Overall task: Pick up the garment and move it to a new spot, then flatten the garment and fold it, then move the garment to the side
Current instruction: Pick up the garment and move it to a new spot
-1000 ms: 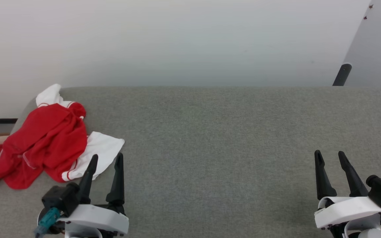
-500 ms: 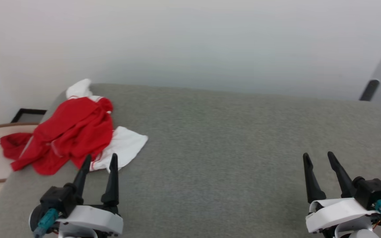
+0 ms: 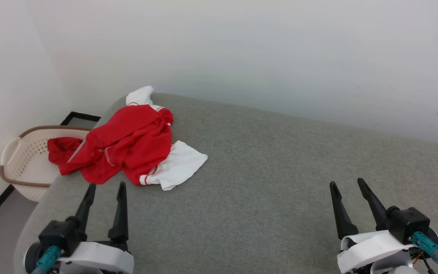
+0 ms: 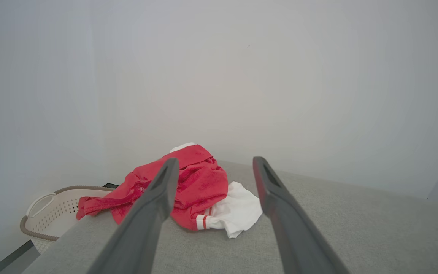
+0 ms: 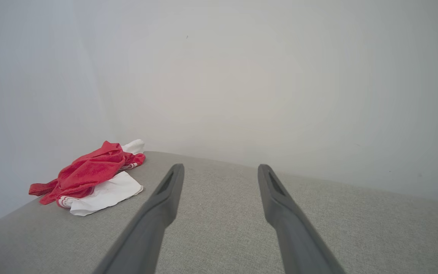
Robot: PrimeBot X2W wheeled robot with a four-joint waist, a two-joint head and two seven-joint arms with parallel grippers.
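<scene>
"Where is the red shirt (image 3: pixel 127 148)?"
"In a heap on the far left corner of the grey top (image 3: pixel 261 171). One end hangs over the basket (image 3: pixel 13 179)."
"And the hands?"
"The left gripper (image 3: pixel 106 184) and right gripper (image 3: pixel 346 182) both gape wide, holding nothing."

The grey padded surface (image 3: pixel 261 182) hides part of the cream basket (image 3: pixel 29 160). In the left wrist view, a dark finger (image 4: pixel 154 201) covers some of the red garment (image 4: pixel 202 186). The head view's bottom edge cuts off the bases of the left gripper (image 3: pixel 106 184) and the right gripper (image 3: pixel 346 181).
</scene>
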